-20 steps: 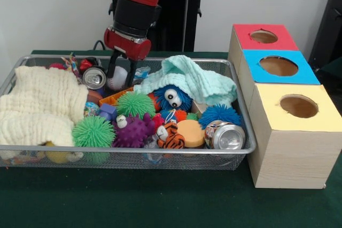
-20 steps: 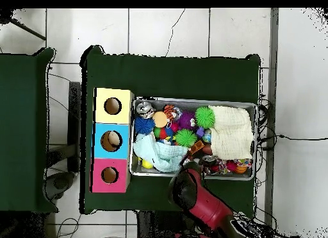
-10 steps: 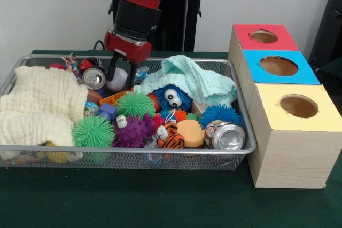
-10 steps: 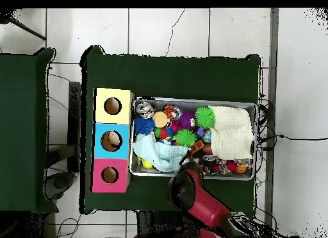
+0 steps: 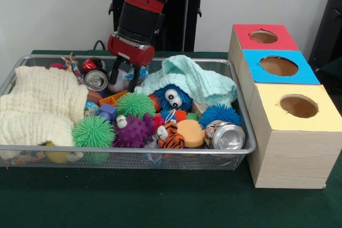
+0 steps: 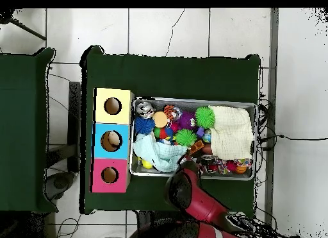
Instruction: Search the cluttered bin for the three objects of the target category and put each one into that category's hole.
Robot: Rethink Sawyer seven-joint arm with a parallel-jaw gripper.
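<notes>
Largest first: green table (image 5: pixel 160 206), carrying a wire bin (image 5: pixel 160 152) and, at 3 o'clock of the bin, a row of three wooden boxes, just beside the bin's end. Yellow-topped box (image 5: pixel 294 148) nearest the camera, blue-topped box (image 5: pixel 307 74) in the middle, red-topped box (image 5: pixel 243 33) farthest, each with one round hole in its top.

Red and black arm (image 5: pixel 141 4) down into the bin at about 11 o'clock of its centre.

In the bin, packed close: cream cloth (image 5: pixel 37 105) heaped over the 9 o'clock end; mint cloth (image 5: pixel 197 81) draped at 1 o'clock, partly over a blue furry toy with eyes (image 5: pixel 172 97). Two green spiky balls (image 5: pixel 93 131) at 9 and 12 o'clock of a purple spiky ball (image 5: pixel 133 130). Blue spiky ball (image 5: pixel 220 113) and a drink can (image 5: pixel 227 136) at 4 o'clock, an orange disc (image 5: pixel 191 132) and a striped tiger toy (image 5: pixel 171 137) at the can's 9 o'clock. Second can (image 5: pixel 96 79) at 10 o'clock, beside the cream cloth.

Gripper (image 5: pixel 123 77) just at 3 o'clock of that second can, fingers spread apart on either side of a white ball (image 5: pixel 119 80); contact with the ball not clear. Mint cloth's edge just at 3 o'clock of the gripper.
</notes>
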